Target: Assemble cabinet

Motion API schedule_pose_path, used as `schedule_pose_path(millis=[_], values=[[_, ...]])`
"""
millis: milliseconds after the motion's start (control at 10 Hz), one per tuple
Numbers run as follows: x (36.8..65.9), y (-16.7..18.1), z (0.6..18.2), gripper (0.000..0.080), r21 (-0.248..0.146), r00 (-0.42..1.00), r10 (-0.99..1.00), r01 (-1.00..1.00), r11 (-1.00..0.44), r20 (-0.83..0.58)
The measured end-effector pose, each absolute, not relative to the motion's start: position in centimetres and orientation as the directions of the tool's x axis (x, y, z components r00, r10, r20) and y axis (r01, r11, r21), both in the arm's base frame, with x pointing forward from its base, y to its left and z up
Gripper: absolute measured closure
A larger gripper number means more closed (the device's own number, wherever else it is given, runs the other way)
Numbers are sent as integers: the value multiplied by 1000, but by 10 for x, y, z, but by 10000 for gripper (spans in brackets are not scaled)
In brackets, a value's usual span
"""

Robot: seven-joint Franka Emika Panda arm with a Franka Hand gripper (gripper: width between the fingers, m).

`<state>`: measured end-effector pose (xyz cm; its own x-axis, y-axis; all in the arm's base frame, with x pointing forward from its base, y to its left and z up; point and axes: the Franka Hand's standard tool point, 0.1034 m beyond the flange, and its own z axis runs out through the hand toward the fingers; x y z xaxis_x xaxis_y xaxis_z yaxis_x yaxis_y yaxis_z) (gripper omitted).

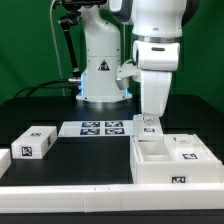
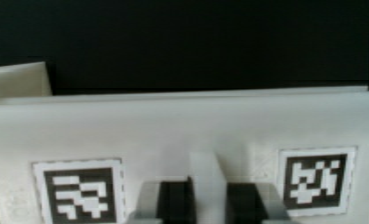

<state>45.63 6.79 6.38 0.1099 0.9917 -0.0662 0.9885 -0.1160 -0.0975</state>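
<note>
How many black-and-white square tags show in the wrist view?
2, both on the white cabinet panel: the first tag on one side of the gripper's fingers, the second tag on the other. Others may lie outside the picture.

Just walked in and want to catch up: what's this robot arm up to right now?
The arm's gripper is down on a panel at the far end of the cabinet, an open white box at the exterior view's right. In the wrist view its fingers straddle the thin raised strip on that panel; whether they clamp it is unclear. A loose white block lies apart, past the marker board.
</note>
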Motion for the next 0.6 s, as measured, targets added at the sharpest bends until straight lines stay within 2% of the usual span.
schedule_pose_path(millis=[600], values=[[461, 65, 63, 731, -98, 96, 993, 990, -102, -63]])
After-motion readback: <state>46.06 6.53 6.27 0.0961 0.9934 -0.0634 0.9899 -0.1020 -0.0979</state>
